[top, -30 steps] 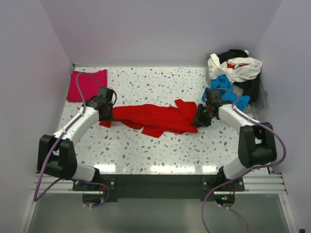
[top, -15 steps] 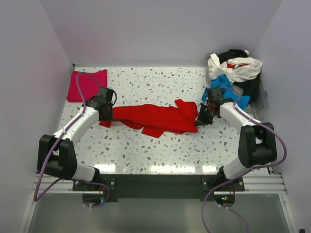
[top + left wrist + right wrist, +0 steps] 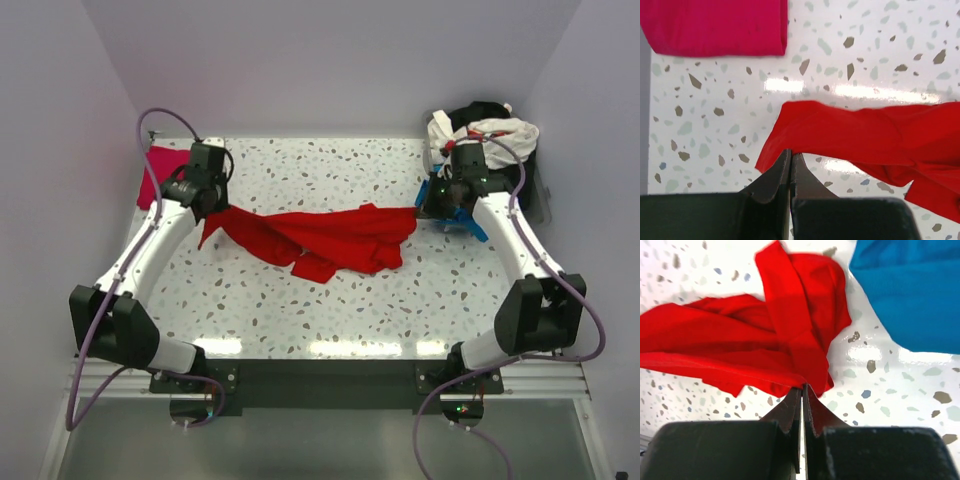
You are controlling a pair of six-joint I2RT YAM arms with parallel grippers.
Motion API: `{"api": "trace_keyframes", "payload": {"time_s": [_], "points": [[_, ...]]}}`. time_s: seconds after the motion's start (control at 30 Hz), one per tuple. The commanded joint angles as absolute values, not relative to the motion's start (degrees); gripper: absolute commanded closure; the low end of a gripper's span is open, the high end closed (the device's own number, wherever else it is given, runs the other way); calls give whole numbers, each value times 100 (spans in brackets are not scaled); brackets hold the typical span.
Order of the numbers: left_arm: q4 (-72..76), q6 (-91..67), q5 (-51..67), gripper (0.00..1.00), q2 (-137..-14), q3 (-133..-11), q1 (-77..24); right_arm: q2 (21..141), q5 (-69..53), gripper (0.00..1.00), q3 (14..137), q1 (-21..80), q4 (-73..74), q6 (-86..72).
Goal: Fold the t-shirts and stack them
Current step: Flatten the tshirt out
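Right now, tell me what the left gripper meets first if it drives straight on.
The red t-shirt, whose edge the left gripper is shut on; beyond it, probably the speckled table. The magenta t-shirt seems off that line, though depth is unclear.

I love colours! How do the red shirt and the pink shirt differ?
The red shirt is crumpled mid-table; the pink shirt lies folded flat in the far-left corner. The left end effector and right end effector pinch the red shirt; nothing holds the pink shirt. Both are plain-coloured.

Both arms extended forward; left hand, right hand both pinched tight
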State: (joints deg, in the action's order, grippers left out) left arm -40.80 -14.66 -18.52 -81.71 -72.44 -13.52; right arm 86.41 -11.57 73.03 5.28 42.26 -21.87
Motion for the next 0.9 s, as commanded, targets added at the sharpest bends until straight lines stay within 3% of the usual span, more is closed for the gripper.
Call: {"api": "trace_keyframes", "payload": {"time_s": [0.0, 0.17, 0.47, 0.87], "points": [[-4201, -1126, -2135, 100, -8235, -7926, -1292, 8201, -1327, 100, 7996, 448, 4386, -1907], [-4289, -853, -2390, 100, -8489, -8691, -1213, 8068, -1397, 100, 8744, 396, 4193, -1898], [-4097, 287, -2216, 100, -9184, -11510, -1195, 8420, -1257, 100, 10711, 378, 3429, -1732], [-3270, 1388, -1215, 100, -8105, -11892, -1204, 7709, -1274, 100, 11188, 369, 2119, -1582]]}}
